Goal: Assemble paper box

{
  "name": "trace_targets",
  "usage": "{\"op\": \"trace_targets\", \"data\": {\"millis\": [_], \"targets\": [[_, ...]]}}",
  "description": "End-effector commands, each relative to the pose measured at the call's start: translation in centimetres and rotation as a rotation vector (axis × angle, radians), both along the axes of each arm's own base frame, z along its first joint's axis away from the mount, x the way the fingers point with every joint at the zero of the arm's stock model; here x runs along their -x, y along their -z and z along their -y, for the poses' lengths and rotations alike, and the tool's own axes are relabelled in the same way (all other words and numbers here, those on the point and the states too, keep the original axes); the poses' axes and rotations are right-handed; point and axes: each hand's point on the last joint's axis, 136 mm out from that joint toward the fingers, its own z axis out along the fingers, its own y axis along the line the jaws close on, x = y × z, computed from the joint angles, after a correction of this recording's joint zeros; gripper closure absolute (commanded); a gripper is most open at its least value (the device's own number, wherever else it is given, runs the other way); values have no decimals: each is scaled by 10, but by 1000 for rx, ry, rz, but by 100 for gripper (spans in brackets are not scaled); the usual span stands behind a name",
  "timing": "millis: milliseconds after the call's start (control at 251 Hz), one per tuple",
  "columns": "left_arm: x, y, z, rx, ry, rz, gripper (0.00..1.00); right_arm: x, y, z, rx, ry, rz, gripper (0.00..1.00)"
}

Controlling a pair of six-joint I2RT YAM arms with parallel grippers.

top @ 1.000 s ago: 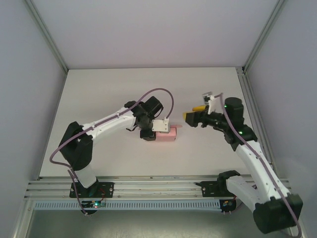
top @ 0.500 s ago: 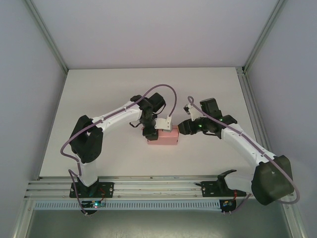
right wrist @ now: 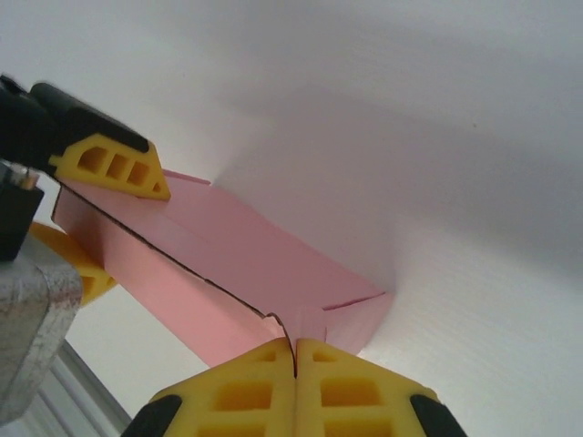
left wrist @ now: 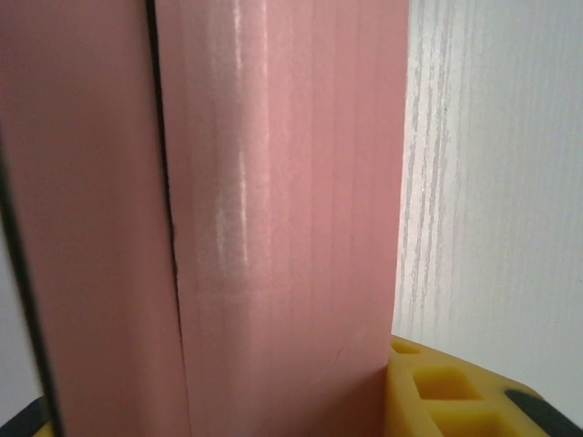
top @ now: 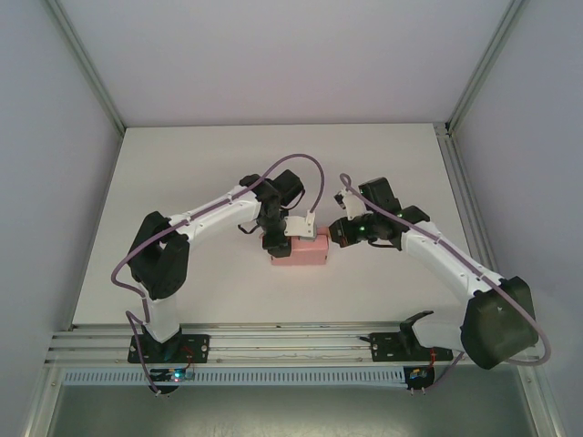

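The small pink card box (right wrist: pixel 228 250) is held between the fingers of the left gripper (right wrist: pixel 102 218); the right gripper (right wrist: pixel 293 357) is closed on the thin card edge at the box's right end. Probably bendy (easily squashed): flat sides are safest.

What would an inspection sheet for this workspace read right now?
Surface: white table, flat and plain.
Job's things: pink paper box at the centre, folded up, lying on the table.
Clutter: nothing seen.
Grippers: left gripper clamps the box between its fingers; right gripper has its fingers shut, at the box's right end.
Cables: purple cable loops above the left arm; another runs along the right arm.
Surroundings: pale walls, metal rail at the near edge.
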Motion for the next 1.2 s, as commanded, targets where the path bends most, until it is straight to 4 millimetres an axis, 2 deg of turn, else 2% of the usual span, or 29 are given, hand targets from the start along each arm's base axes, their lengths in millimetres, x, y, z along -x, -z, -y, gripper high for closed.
{"op": "trace_targets", "data": {"millis": [0, 140, 251, 323, 459, 551, 790, 1002, 1197], "targets": [[-10, 4, 2, -18, -40, 2, 64, -7, -20, -12, -86, 98, -67, 100], [-13, 6, 4, -21, -47, 0, 64, -7, -41, -38, -281, 149, -185, 100], [-14, 11, 3, -31, -39, -3, 63, -4, -47, -46, -352, 162, -299, 100], [-14, 14, 3, -39, -38, -5, 63, -3, -48, -45, -359, 164, -355, 100], [-13, 17, 2, -43, -28, -12, 63, -5, -62, -44, -420, 164, -420, 100], [-14, 17, 3, -41, -23, -11, 63, -7, -62, -39, -415, 171, -430, 100], [-14, 19, -1, -60, -19, -8, 63, 2, -42, -15, -211, 60, -260, 100], [-16, 21, 1, -59, -28, -3, 63, 20, -3, -10, -61, -47, -96, 100], [-16, 23, 2, -62, -44, -15, 62, 16, 23, -4, -29, 34, 84, 100]]}}
